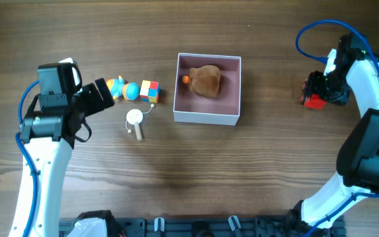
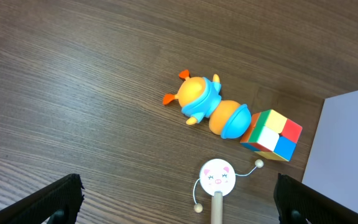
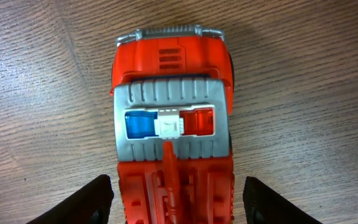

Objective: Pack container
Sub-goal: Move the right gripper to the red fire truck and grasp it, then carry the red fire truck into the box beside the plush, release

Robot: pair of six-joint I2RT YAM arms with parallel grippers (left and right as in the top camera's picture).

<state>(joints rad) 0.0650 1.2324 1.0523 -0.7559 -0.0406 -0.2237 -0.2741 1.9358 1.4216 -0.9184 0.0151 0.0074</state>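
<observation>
The container (image 1: 208, 117), a square white-walled box with a dusty-pink inside, stands at the table's middle and holds a brown plush toy (image 1: 206, 80). Its white wall shows at the right edge of the left wrist view (image 2: 347, 149). My left gripper (image 1: 104, 94) is open and empty, left of an orange-and-blue caterpillar toy (image 2: 210, 107), a colour cube (image 2: 271, 134) and a pig-face rattle drum (image 2: 217, 177). My right gripper (image 1: 318, 91) is open, its fingers either side of a red toy fire truck (image 3: 173, 137) on the table, not touching it.
The caterpillar (image 1: 124, 88), cube (image 1: 149, 91) and rattle drum (image 1: 135, 121) lie in a cluster left of the container. The fire truck (image 1: 314, 100) sits far right. Blue cables loop over the right arm.
</observation>
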